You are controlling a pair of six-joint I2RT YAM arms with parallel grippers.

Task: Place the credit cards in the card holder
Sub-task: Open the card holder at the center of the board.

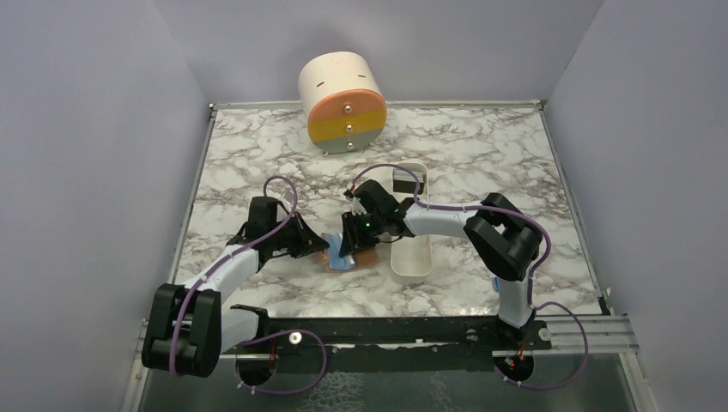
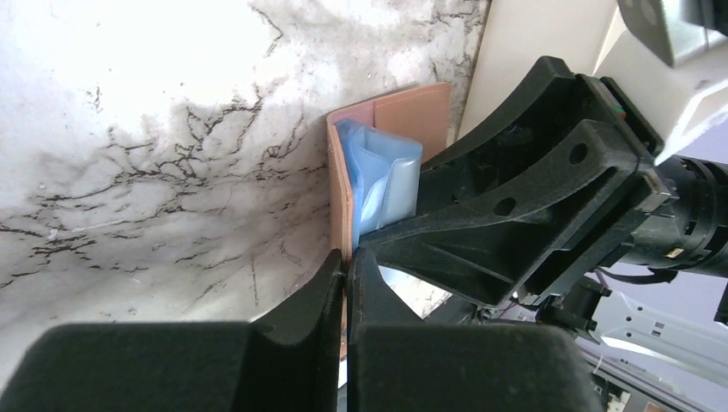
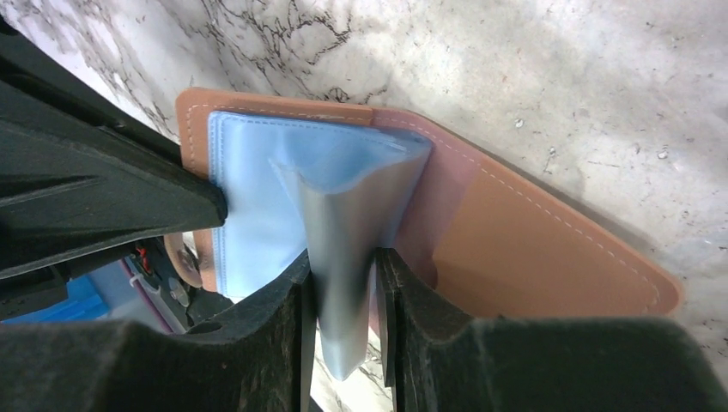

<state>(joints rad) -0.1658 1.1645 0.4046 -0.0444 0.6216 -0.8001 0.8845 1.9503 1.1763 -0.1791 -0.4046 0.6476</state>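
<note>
Card holder is lying open on the marble tabletop, between the two arms and just beside the near end of the long white tray. Its tan leather cover is spreading flat while the blue inner pocket is standing up off it. The right gripper is straddling that pocket from above, its jaws part open around the plastic leaf, which is standing loose between them as a buckled ridge. The left gripper is sitting low on the other side, its jaws clenched on the edge of the leather cover and pinning it down — so both arms are busy with the wallet and neither is carrying anything else. No credit cards are showing in either wrist view; a dark shape at the far end of the tray in the overhead view may be them, but it is too small to tell. The step in hand looks like opening and steadying the holder, with loading not yet begun. The next move is probably calling for one arm to let go and fetch a card while the other is holding a slot mouth open — and that thin, slippery leaf could well slip shut or drag the wallet along.
</note>
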